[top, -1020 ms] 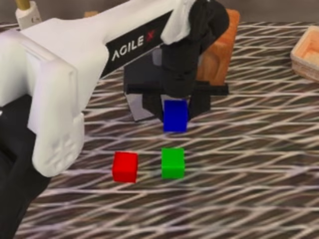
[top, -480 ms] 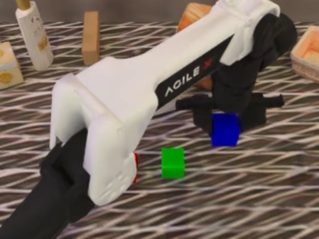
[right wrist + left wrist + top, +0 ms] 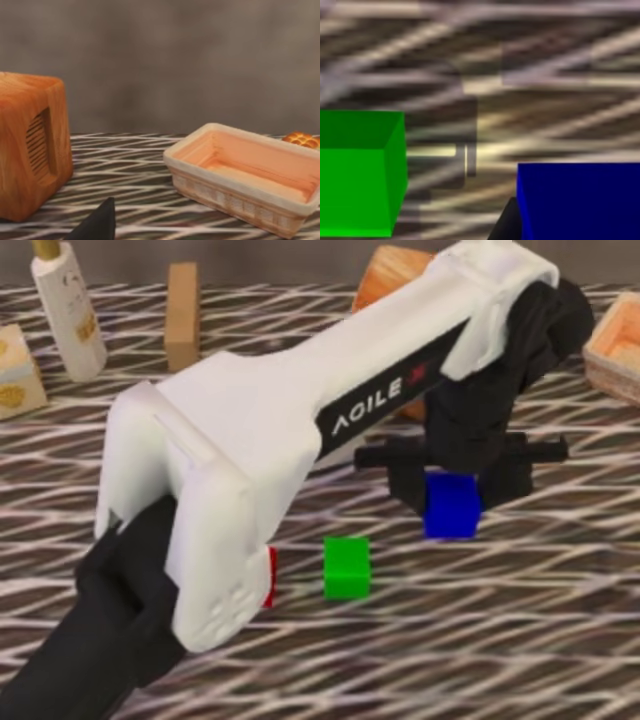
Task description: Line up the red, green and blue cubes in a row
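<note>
Top view: our left arm reaches across the desk [image 3: 560,640] from the near left, and the left gripper [image 3: 452,485] hangs over the middle right, its fingers closed against the sides of the blue cube [image 3: 450,505]. The blue cube sits to the right of the green cube [image 3: 346,567] and a little farther from us; whether it touches the desk we cannot tell. The green cube rests on the desk near the centre. Of the red cube [image 3: 271,576] only a thin edge shows, left of the green one, the rest hidden behind the arm. Left wrist view: the blue cube [image 3: 577,200] fills the foreground, with the green cube [image 3: 360,172] beside it across a gap of bare desk.

Progress, as we judge it: red and green appear already side by side in a left-to-right row; the blue cube must still be brought level with them, just right of green, and released.

Our right arm is parked out of the top view; its wrist view shows a large wooden block [image 3: 30,150] and a shallow basket [image 3: 235,195]. Whether the right gripper is open or closed, we cannot tell.
</note>
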Motion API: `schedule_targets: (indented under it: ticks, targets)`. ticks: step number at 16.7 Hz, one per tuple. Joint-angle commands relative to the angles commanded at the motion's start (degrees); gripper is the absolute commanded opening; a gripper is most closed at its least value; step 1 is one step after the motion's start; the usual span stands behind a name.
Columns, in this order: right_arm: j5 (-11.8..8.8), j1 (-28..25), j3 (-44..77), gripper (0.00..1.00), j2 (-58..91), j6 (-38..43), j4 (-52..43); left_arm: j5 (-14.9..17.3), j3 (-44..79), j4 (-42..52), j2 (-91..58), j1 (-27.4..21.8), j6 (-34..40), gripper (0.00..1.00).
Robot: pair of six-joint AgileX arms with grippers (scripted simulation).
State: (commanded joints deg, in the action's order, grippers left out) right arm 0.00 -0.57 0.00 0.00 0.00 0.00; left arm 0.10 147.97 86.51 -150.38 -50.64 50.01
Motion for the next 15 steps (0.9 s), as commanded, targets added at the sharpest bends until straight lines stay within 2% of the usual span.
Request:
schedule_targets:
  ticks: [7,12,15]
  targets:
    - [0.0,0.0,0.0,1.00,0.0,0.0,0.0,0.0,-17.5,-14.2,2.5,-0.3,0.2,0.00]
    - [0.0,0.0,0.0,1.00,0.0,0.0,0.0,0.0,-18.7,-15.4,2.7,-0.3,0.3,0.00]
    - [0.0,0.0,0.0,1.00,0.0,0.0,0.0,0.0,-18.7,-15.4,2.7,-0.3,0.3,0.23]
